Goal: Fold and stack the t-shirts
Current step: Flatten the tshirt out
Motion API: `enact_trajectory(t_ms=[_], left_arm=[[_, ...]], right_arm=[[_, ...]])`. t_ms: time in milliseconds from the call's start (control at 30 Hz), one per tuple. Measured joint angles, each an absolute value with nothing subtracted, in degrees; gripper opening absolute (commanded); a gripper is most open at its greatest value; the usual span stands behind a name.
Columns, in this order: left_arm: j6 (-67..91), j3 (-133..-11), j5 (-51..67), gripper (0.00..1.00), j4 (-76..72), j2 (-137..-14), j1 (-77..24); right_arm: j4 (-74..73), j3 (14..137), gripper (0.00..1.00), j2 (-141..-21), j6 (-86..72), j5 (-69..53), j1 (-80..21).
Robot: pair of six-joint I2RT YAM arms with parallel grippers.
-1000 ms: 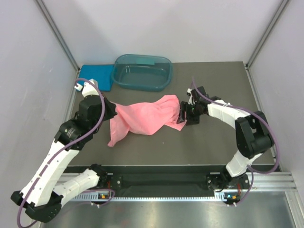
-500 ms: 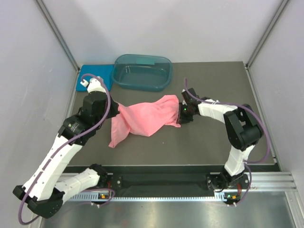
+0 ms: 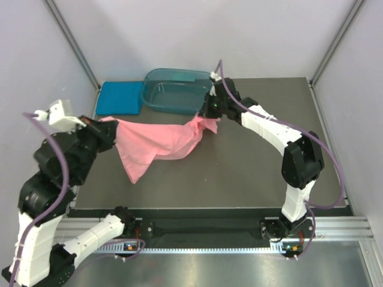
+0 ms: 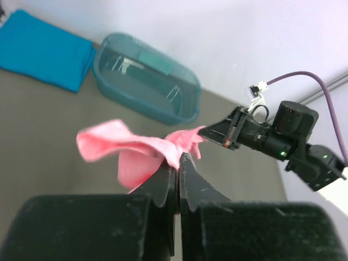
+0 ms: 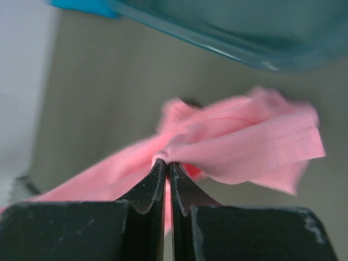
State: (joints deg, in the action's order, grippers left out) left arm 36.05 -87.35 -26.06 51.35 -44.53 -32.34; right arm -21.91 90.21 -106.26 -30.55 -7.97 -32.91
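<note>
The salmon-pink t-shirt (image 3: 155, 142) hangs stretched in the air between both arms, its lower part drooping toward the table. My left gripper (image 3: 112, 123) is shut on its left end; in the left wrist view the cloth (image 4: 136, 147) bunches at my gripper (image 4: 178, 157). My right gripper (image 3: 206, 117) is shut on the right end, with pink fabric (image 5: 244, 147) pinched at my gripper (image 5: 166, 163) in the right wrist view. The teal-blue t-shirt (image 3: 119, 97) lies folded flat at the back left corner (image 4: 41, 49).
A dark teal see-through plastic tub (image 3: 179, 91) stands at the back, just behind the right gripper and beside the folded blue shirt. Grey walls close in the table on the left, back and right.
My right gripper closed on the pink shirt's right end and lifted it back toward the tub. The left arm rose and pulled its end left, stretching the shirt off the table.
</note>
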Motion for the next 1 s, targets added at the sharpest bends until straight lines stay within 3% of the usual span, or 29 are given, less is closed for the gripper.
enact_trajectory(t_ms=[267,300,367,433,533,667,833,1000], left_arm=[[36.05,-99.46,-28.16,0.00,54.19,-39.81,-32.34],[36.42,-99.11,-27.70,0.00,53.93,-38.74,-32.32],[37.85,-95.18,-25.39,0.00,52.42,-35.90,-32.29],[40.27,-87.18,-20.34,0.00,49.04,-33.80,-32.21],[44.58,-71.48,-10.33,0.00,41.19,-35.46,-32.12],[48.80,-57.19,0.14,0.00,32.27,-48.77,-33.12],[49.15,-57.80,3.51,0.00,24.58,-65.54,-40.80],[48.99,-68.20,8.40,0.00,14.52,-83.33,-46.41]], right_arm=[[-13.93,113.86,0.00,-113.16,-35.42,-15.46,-41.85],[-12.82,117.34,0.04,-115.15,-36.29,-16.45,-42.19],[-12.86,120.29,0.25,-116.95,-37.39,-17.10,-42.15],[-14.24,120.25,0.31,-117.38,-37.60,-16.56,-41.23],[-16.97,115.63,0.39,-115.79,-37.10,-15.99,-38.30],[-26.39,102.45,0.48,-109.69,-33.89,-13.85,-28.67],[-36.93,85.25,0.56,-98.26,-26.74,-10.11,-13.82],[-41.45,70.78,0.59,-80.82,-23.03,-10.28,-12.25]])
